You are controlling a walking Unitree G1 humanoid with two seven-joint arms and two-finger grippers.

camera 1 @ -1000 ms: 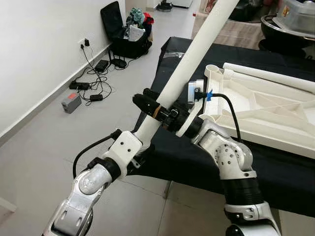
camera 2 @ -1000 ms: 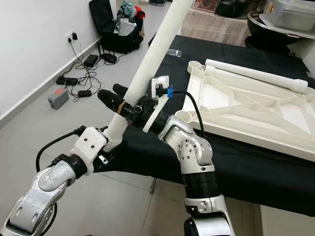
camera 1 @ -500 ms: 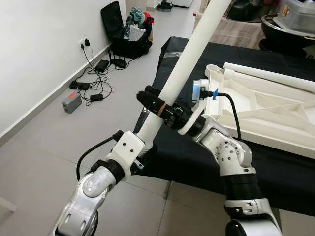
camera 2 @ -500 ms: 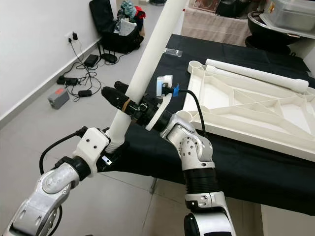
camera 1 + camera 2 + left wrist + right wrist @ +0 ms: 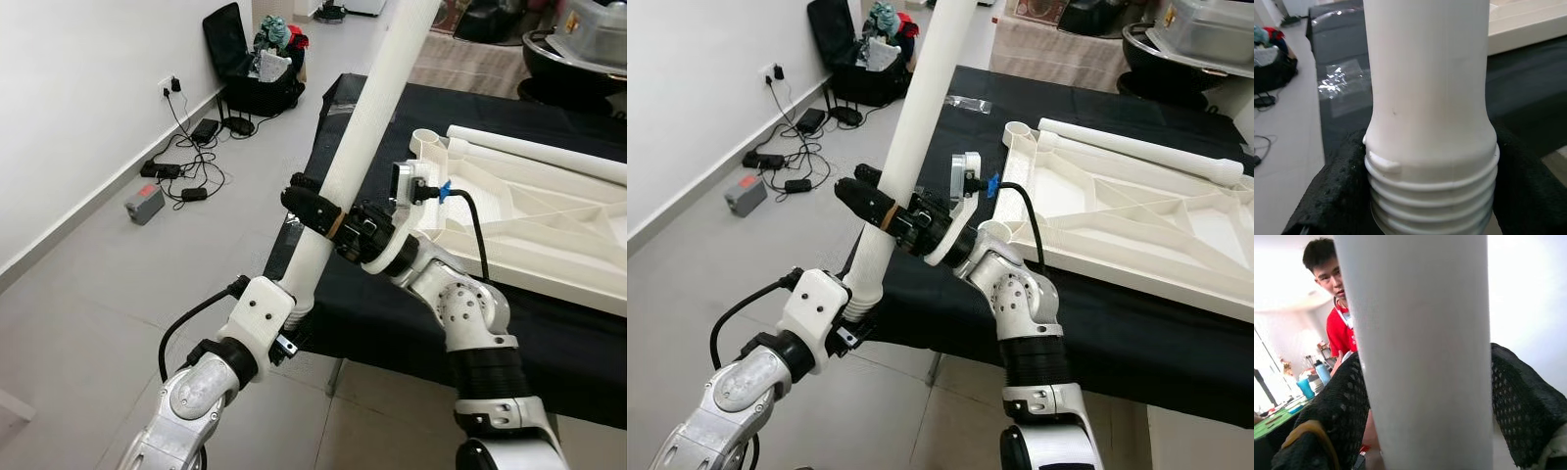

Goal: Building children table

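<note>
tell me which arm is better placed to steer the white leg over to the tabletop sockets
Right, probably. The right tool grips the white leg mid-shaft on the side nearer the upturned tabletop; the left tool only holds its threaded end.

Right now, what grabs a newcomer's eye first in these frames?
A long white table leg slants up through the middle, with the left gripper clamped at its threaded bottom end and the right gripper closed around it higher up. To the right, the upturned white tabletop lies on a black-covered table, with another white leg lying on it.
</note>
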